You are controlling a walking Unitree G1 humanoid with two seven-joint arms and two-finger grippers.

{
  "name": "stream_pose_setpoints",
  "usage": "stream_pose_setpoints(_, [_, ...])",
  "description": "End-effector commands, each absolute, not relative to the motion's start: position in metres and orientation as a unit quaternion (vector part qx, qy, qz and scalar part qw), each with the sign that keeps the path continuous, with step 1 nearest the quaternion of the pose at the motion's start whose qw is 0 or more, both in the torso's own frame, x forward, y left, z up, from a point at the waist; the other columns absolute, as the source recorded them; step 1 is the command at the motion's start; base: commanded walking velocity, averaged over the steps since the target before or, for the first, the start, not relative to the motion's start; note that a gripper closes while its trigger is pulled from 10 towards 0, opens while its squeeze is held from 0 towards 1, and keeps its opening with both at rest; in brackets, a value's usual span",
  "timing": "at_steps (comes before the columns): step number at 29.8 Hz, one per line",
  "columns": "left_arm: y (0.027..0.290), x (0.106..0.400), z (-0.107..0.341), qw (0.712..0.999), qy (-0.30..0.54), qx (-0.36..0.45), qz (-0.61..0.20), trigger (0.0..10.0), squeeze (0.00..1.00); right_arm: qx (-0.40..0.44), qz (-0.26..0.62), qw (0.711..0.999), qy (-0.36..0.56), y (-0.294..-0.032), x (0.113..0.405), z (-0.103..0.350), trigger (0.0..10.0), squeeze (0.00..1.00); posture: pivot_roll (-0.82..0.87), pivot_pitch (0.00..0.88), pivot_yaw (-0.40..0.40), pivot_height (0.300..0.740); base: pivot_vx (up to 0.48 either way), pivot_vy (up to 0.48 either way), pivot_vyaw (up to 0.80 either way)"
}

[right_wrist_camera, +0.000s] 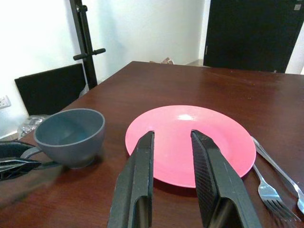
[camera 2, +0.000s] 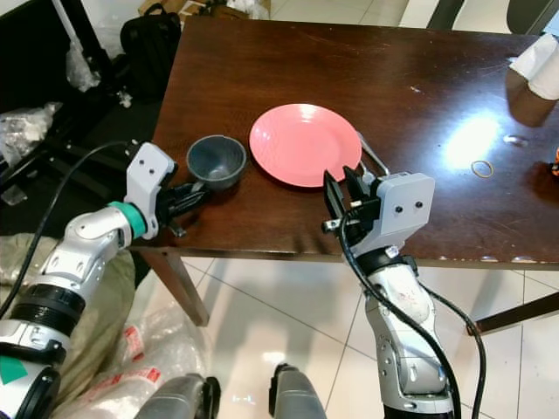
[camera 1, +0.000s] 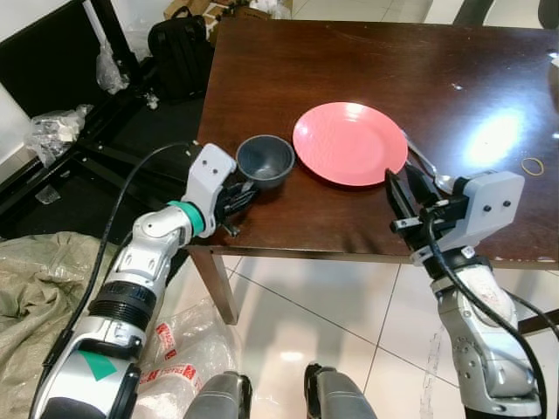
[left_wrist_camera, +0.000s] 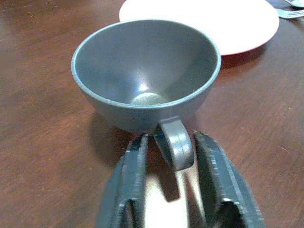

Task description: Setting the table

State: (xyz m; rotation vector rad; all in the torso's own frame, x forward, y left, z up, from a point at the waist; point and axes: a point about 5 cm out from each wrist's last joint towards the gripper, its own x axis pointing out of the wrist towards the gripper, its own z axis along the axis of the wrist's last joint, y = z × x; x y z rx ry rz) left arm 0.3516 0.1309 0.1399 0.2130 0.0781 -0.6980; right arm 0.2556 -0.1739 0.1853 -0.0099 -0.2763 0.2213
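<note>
From the head views, a dark wooden tabletop (camera 1: 367,70) carries a grey cup (camera 1: 265,161) near its front left corner, with a pink plate (camera 1: 349,143) just beside it to the right. A fork and a spoon (camera 1: 428,166) lie along the plate's right edge. The left gripper (camera 1: 238,199) reaches in from the corner, level with the cup's near side. The right gripper (camera 1: 403,194) hovers at the front edge of the tabletop, near the plate's right rim. A rubber band (camera 1: 532,164) lies further right on the wood, and a black backpack (camera 1: 179,48) sits on the floor beyond the left edge.

In the left wrist view, the cup (left_wrist_camera: 145,76) stands upright and empty, its handle (left_wrist_camera: 174,145) pointing back between the two black fingers (left_wrist_camera: 130,178). The fingers are spread to either side of the handle; whether they touch it cannot be told.

In the right wrist view, the right gripper's fingers (right_wrist_camera: 140,180) are spread apart with nothing between them, aimed across the plate (right_wrist_camera: 190,142). The fork (right_wrist_camera: 270,190) lies beside the plate, and the cup (right_wrist_camera: 70,135) sits on the other side with the left gripper's tips (right_wrist_camera: 14,159) at its handle.
</note>
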Motion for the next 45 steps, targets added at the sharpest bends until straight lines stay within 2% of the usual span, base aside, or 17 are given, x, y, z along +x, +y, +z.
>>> stream_pose_setpoints(1, [0.133, 0.351, 0.137, 0.934, 0.043, 0.107, -0.338, 10.0, 1.00, -0.002, 0.107, 0.985, -0.132, -0.176, 0.255, 0.182, 10.0, 0.00, 0.02, 0.074, 0.064, 0.740, 0.000, 0.000, 0.00])
stream_pose_setpoints(2, [0.133, 0.351, 0.137, 0.934, 0.043, 0.107, -0.338, 10.0, 1.00, -0.002, 0.107, 0.985, -0.132, -0.176, 0.255, 0.182, 10.0, 0.00, 0.02, 0.074, 0.064, 0.740, 0.000, 0.000, 0.00])
stream_pose_setpoints(3, [0.134, 0.351, 0.138, 0.934, 0.044, 0.107, -0.337, 10.0, 0.00, -0.002, 0.107, 0.985, -0.132, -0.176, 0.255, 0.182, 10.0, 0.00, 0.02, 0.075, 0.064, 0.740, 0.000, 0.000, 0.00])
stream_pose_setpoints(11, [0.145, 0.346, 0.143, 0.936, 0.053, 0.101, -0.333, 10.0, 0.00, -0.002, 0.106, 0.986, -0.131, -0.175, 0.254, 0.182, 10.0, 0.00, 0.02, 0.077, 0.070, 0.740, 0.000, 0.000, 0.00])
stream_pose_setpoints(16, [0.165, 0.329, 0.165, 0.937, 0.066, 0.109, -0.326, 10.0, 0.00, -0.002, 0.101, 0.986, -0.129, -0.178, 0.250, 0.180, 10.0, 0.00, 0.04, 0.082, 0.080, 0.740, 0.000, 0.000, 0.00])
stream_pose_setpoints(18, [0.177, 0.320, 0.184, 0.944, 0.067, 0.122, -0.297, 10.0, 0.00, -0.001, 0.100, 0.987, -0.128, -0.178, 0.249, 0.179, 10.0, 0.00, 0.06, 0.084, 0.079, 0.740, 0.000, 0.000, 0.00])
stream_pose_setpoints(26, [0.196, 0.316, 0.213, 0.956, 0.033, 0.166, -0.239, 10.0, 0.00, 0.004, 0.108, 0.986, -0.128, -0.175, 0.253, 0.179, 10.0, 0.00, 0.10, 0.084, 0.073, 0.740, 0.000, 0.000, 0.00])
stream_pose_setpoints(29, [0.206, 0.318, 0.221, 0.959, 0.014, 0.199, -0.203, 10.0, 0.00, 0.005, 0.114, 0.985, -0.130, -0.173, 0.257, 0.179, 10.0, 0.00, 0.11, 0.076, 0.064, 0.740, 0.000, 0.000, 0.00])
stream_pose_setpoints(31, [0.210, 0.327, 0.230, 0.966, -0.011, 0.217, -0.138, 10.0, 0.00, 0.004, 0.118, 0.984, -0.131, -0.172, 0.259, 0.181, 10.0, 0.00, 0.11, 0.075, 0.063, 0.740, 0.000, 0.000, 0.00])
stream_pose_setpoints(34, [0.209, 0.332, 0.230, 0.965, -0.003, 0.225, -0.131, 10.0, 0.00, 0.004, 0.118, 0.984, -0.132, -0.172, 0.260, 0.181, 10.0, 0.00, 0.10, 0.065, 0.056, 0.740, 0.000, 0.000, 0.00])
stream_pose_setpoints(38, [0.188, 0.348, 0.241, 0.983, -0.033, 0.129, -0.125, 10.0, 0.00, -0.003, 0.114, 0.984, -0.137, -0.177, 0.259, 0.185, 10.0, 0.00, 0.07, 0.046, 0.049, 0.740, 0.000, 0.000, 0.00])
stream_pose_setpoints(40, [0.178, 0.353, 0.251, 0.985, -0.073, 0.086, -0.131, 10.0, 0.00, -0.006, 0.112, 0.984, -0.138, -0.179, 0.258, 0.186, 10.0, 0.00, 0.06, 0.039, 0.047, 0.740, 0.000, 0.000, 0.00])
stream_pose_setpoints(45, [0.155, 0.357, 0.263, 0.983, -0.093, 0.009, -0.159, 10.0, 0.00, -0.007, 0.109, 0.984, -0.139, -0.181, 0.258, 0.187, 10.0, 0.00, 0.05, 0.030, 0.040, 0.740, 0.000, 0.000, 0.00])
